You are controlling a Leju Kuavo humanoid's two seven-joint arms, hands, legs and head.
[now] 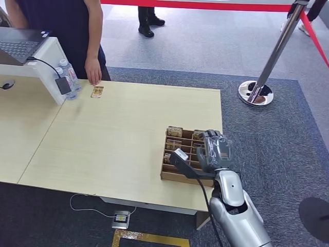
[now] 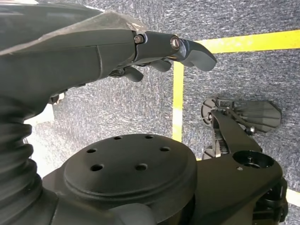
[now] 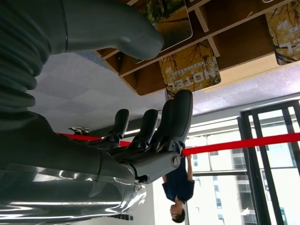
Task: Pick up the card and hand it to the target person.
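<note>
Right hand (image 1: 216, 150) hovers over the wooden card tray (image 1: 167, 174) at the table's (image 1: 116, 139) near right corner. Its fingers (image 3: 176, 115) are apart and hold nothing; in the right wrist view they point at the tray's slots, with a yellow "HOTEL" card (image 3: 190, 70) in the slot just beyond the fingertips and the thumb (image 3: 116, 33) lying beside the next slot. No contact with any card as far as I can tell.

Left hand (image 2: 106, 51) hangs by the robot's body over grey carpet and a yellow floor line (image 2: 178, 101); fingers loosely extended, holding nothing.

Far across the table from the tray, a person (image 1: 66, 25) stands at the edge, their hand (image 1: 93, 69) resting near a single loose card (image 1: 97, 91). Two water bottles (image 1: 69, 78) stand just beside that card.

Risks, as I judge them:
- Cards stand upright between thin dividers; broad fingers may jam on a divider or pinch two cards.
- A pushing approach could slide the light tray off the near table edge, which it sits close to.
- The person is well apart from the tray, so the handover needs a long reach; a thin card in a weak pinch could slip on the way.
</note>
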